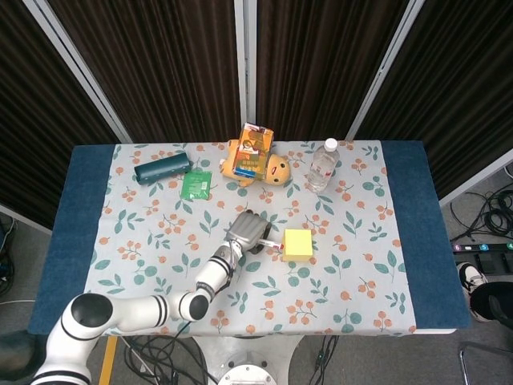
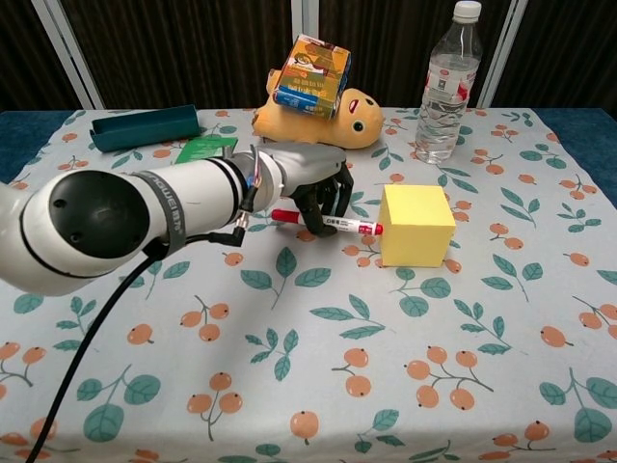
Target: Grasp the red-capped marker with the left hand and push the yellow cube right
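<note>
Right of the left hand (image 2: 313, 183), gripped marker (image 2: 328, 223) lies level, tip touching yellow cube (image 2: 417, 224) (push axis rightward).

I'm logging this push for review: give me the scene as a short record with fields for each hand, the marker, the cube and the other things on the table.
left hand: grips the marker, fingers curled over it
right hand: not in view
marker: lying level, red tip against the cube's left face
cube: yellow, flat on the tablecloth, near the middle
behind: plush toy with a carton on top, bottle upright
far left: teal case, green packet
</note>
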